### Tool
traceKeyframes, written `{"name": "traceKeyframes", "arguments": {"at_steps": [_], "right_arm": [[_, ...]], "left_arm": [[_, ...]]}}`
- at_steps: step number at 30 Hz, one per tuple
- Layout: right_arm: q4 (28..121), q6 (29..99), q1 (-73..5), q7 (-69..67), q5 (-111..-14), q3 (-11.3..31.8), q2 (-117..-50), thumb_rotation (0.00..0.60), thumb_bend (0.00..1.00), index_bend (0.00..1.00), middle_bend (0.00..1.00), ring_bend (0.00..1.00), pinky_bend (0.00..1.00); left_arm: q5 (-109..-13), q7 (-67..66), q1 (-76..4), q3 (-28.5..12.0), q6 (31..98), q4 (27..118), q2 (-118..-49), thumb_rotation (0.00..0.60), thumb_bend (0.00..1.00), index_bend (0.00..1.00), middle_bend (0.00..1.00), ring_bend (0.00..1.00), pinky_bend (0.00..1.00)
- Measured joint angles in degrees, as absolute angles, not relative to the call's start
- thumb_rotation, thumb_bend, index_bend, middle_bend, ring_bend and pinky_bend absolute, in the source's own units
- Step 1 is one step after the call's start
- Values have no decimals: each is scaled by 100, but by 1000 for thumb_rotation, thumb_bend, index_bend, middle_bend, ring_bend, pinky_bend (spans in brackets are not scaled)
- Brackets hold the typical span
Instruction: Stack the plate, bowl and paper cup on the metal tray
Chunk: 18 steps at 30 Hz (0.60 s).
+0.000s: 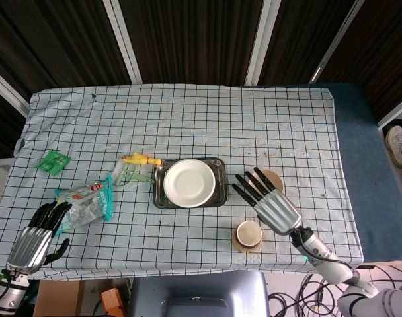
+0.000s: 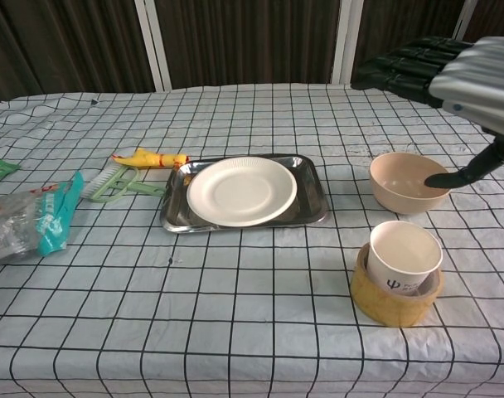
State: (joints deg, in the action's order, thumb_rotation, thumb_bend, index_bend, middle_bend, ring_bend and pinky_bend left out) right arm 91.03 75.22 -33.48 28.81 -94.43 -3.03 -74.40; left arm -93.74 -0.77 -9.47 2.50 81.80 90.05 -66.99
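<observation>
Metal tray (image 2: 314, 211) open from front and right; brush (image 2: 115, 182) and toy chicken (image 2: 148, 157) crowd left side. Paper cup (image 2: 405, 257) stands just before bowl (image 2: 405, 182).

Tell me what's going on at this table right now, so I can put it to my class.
A two-handed robot is stacking tableware on a metal tray. The plate already lies in the tray. The right hand, open and holding nothing, hovers over the bowl, which sits on the cloth right of the tray. The paper cup stands in a roll of tape nearer the robot. The left hand rests idle at the table's near left corner.
</observation>
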Motion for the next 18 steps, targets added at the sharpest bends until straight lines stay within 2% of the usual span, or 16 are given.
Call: {"name": "traceKeyframes", "arguments": {"at_steps": [4,8,13,18], "right_arm": [[8755,7457,-3255,2538,-9258,-290,-7405,600,0,149,0,0,0],[7952,7339,-3208,2153,-9159,-271,-7655,600,4,248,0,0,0],[6686,7199,-3136,1468,-9087,-249,-8160,600,22,285,0,0,0],[5843,7090,-3072,862,-9083,-246,-8615,600,41,339,0,0,0]], "left_arm": [[-9351,-103,-973,246,8120,9009,-6718,600,406,0,79,26,86],[-9349,-147,-984,243,8104,9018,-6742,600,407,0,80,26,86],[-9315,-162,-999,238,8061,9017,-6756,600,406,0,80,25,86],[-9293,-156,-1016,230,8033,9012,-6759,600,407,0,80,26,86]]}}
